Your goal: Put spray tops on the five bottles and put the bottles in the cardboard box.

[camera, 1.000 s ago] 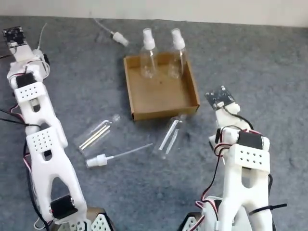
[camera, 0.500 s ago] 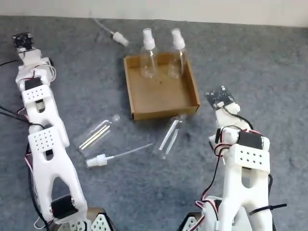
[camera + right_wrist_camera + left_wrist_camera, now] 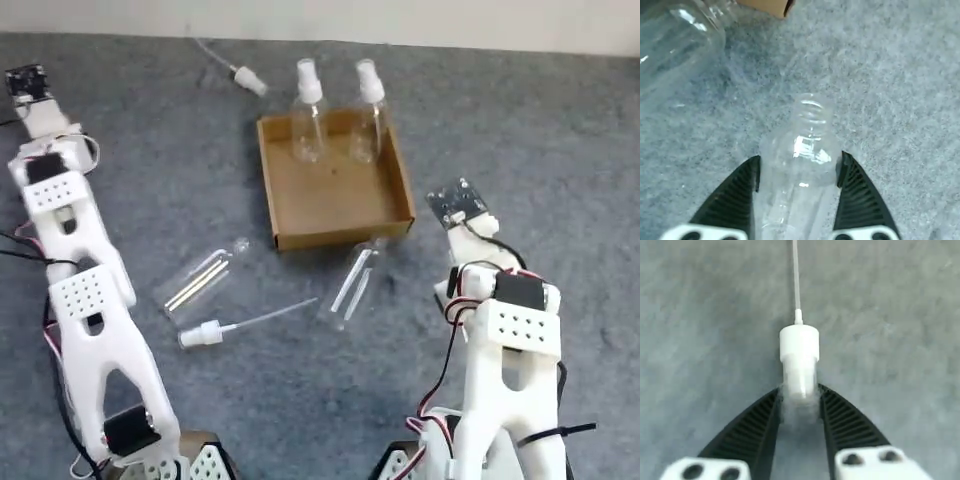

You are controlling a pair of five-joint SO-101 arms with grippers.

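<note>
Carpet (image 3: 890, 315); spray top (image 3: 799, 347) in left hand (image 3: 799, 396)

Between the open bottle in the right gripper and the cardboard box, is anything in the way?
Nothing visible lies directly between them. The bottle in the right gripper is near the cardboard box's near corner. A loose bottle lies off to one side by the box's near wall.

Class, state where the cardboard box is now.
In the high view the cardboard box sits mid-table, two capped bottles standing inside it, an uncapped bottle lying just outside its near wall.
</note>
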